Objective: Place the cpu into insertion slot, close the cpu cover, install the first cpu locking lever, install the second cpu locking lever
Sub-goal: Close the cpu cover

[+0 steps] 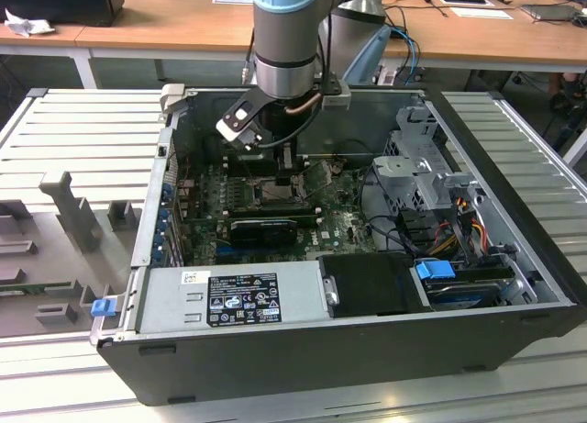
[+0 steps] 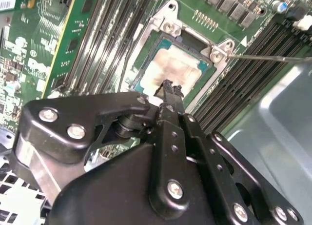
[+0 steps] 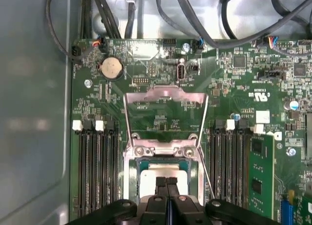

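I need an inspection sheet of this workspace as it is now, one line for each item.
Surface: green circuit board inside an open computer case.
Job's things: cpu lies in the slot; cover stands open; thin lever beside the slot.
Clutter: grey tray with blocks beside the case; papers and tools on the desks.
Grippers: gripper shut, tips over the cpu.
Cables: black cables at the board's edge; coloured wires in the case.
Surroundings: ribbed grey table; wooden desks behind.
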Action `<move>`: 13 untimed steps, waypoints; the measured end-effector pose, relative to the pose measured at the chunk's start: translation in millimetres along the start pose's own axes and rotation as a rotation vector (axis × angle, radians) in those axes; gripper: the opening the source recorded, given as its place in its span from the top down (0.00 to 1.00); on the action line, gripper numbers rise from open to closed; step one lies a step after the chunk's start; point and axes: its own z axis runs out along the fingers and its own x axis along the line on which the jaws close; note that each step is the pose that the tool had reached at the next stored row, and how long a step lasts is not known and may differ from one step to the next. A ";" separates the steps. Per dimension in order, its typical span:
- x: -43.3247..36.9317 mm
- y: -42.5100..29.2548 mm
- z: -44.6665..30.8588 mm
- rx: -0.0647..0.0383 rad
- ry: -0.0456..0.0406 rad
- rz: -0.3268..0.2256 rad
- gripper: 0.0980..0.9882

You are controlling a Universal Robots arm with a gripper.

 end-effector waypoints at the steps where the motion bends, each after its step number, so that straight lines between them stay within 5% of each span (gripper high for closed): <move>1: 0.0 0.0 0.0 0.000 0.0001 0.000 0.99; 13: 0.4 0.6 -13.9 0.000 0.0000 0.000 0.99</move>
